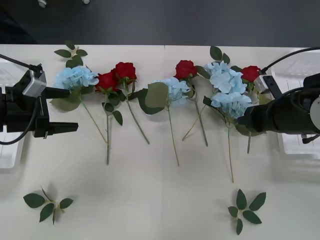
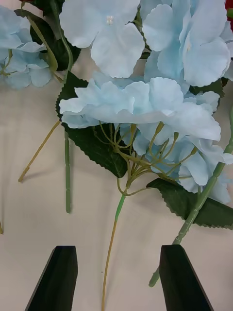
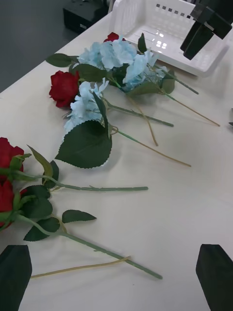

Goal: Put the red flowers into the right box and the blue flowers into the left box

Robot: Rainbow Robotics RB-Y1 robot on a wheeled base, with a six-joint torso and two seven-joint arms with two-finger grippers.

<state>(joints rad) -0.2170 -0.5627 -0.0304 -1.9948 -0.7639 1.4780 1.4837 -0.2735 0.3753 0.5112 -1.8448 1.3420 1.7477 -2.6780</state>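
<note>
A row of red flowers (image 1: 124,71) and blue flowers (image 1: 76,77) lies across the white table (image 1: 150,190), none yet in a box. My right gripper (image 2: 116,279) hangs just above the rightmost blue cluster (image 1: 231,102), its black fingers (image 2: 54,279) half open with a thin stem running between them, gripping nothing. Just past that arm sits the right box (image 1: 300,67) at the table's right edge. My left gripper (image 1: 62,110) waits at the left edge beside the first blue bloom, fingers likewise parted and empty, with the left box (image 1: 9,152) behind it. From the left wrist I see two roses (image 3: 7,170) close by. Loose leaf sprigs (image 1: 47,204) lie on the near table.
</note>
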